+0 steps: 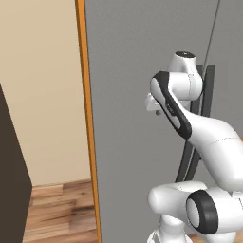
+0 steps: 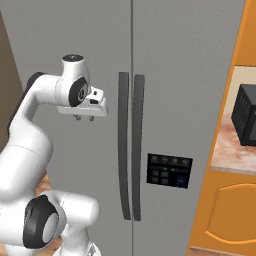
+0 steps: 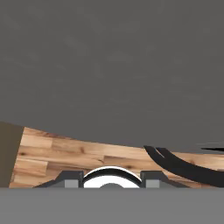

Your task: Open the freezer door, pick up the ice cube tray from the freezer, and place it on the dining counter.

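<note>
Wood floor (image 3: 65, 151) at 6 o'clock in hand view; right base view adds freezer door (image 2: 75, 40), fingers (image 2: 84, 118) slightly apart, gripping nothing.

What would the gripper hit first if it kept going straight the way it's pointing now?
Probably the wooden floor. The gripper points downward in front of the closed freezer door, left of its handle, with nothing under its fingers as far as the views show.

White arm folded high, gripper (image 2: 84, 118) pointing down, jaws partly parted, empty.
</note>
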### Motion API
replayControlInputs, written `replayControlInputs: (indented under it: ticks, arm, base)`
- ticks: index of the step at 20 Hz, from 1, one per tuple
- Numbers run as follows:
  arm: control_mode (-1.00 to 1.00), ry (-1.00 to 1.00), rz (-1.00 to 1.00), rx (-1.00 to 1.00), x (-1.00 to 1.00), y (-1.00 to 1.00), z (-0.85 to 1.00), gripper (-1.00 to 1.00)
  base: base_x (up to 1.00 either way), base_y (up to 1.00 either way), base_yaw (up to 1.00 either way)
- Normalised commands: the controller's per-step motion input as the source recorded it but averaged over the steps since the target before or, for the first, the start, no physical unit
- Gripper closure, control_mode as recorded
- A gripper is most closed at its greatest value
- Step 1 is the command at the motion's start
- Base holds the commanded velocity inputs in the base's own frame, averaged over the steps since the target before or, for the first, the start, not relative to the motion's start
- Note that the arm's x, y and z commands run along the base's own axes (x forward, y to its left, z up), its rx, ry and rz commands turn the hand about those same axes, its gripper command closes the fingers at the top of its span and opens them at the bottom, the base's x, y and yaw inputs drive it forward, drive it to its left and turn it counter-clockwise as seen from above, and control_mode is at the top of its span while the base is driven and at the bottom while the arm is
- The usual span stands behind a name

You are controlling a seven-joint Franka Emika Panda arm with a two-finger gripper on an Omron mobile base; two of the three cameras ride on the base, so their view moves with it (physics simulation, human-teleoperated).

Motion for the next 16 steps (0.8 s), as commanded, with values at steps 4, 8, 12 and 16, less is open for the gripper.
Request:
replayControlInputs:
  ticks: [4,8,12,16]
  arm:
    - [-1.00,-0.01,0.00,0.00,0.00,-0.12,0.00,-1.00]
    - [-1.00,-0.06,0.02,0.00,-0.15,-0.55,0.00,-1.00]
    - [-1.00,-0.05,0.03,0.04,-0.06,-0.66,-0.01,-1.00]
    - [-1.00,-0.14,0.01,0.00,-0.09,-0.54,-0.29,-1.00]
  base:
    - [0.00,0.00,0.00]
    - [0.00,0.00,0.00]
    - [0.00,0.00,0.00]
    - [0.00,0.00,0.00]
